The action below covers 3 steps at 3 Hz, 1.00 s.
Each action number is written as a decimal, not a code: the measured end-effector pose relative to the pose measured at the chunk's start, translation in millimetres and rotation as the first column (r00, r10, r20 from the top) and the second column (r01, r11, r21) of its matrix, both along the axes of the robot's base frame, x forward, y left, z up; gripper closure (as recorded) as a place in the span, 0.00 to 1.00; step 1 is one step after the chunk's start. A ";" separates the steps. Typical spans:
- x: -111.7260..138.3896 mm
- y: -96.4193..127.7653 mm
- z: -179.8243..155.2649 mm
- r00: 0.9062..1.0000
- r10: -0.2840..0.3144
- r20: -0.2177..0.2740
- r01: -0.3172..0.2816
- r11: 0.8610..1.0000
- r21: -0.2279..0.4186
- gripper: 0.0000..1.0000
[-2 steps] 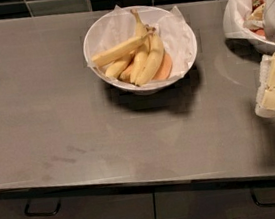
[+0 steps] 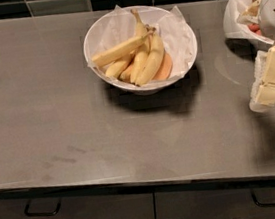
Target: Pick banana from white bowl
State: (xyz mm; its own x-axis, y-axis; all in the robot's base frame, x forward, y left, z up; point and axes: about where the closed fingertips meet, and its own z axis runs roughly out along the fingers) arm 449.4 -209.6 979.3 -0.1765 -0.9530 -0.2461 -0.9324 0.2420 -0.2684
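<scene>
Banana (image 2: 119, 50) — the longest of the bunch, laid crosswise on top of the others in the white bowl (image 2: 142, 86), so it is judged the easiest to lift. Gripper (image 2: 267, 92) — held over the counter (image 2: 55, 132) at the right edge, well apart from the bowl; whether it is spread or closed cannot be told. Against the earlier frame, bowl and fruit are unmoved and the gripper is barely shifted.

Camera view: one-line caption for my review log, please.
Gripper at right counter edge, apart from the white bowl holding the banana.
</scene>
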 end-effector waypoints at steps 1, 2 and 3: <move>31.3 17.6 -1.8 0.997 0.077 0.026 -0.079 0.994 0.075 0.00; 70.2 47.7 -5.2 0.982 0.179 0.053 -0.186 0.969 0.164 0.00; 74.7 48.3 -5.4 0.982 0.182 0.057 -0.189 0.967 0.173 0.00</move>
State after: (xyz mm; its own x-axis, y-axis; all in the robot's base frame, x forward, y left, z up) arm 524.1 -161.4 973.9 0.0129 -0.9089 -0.4169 -0.9548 0.1127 -0.2752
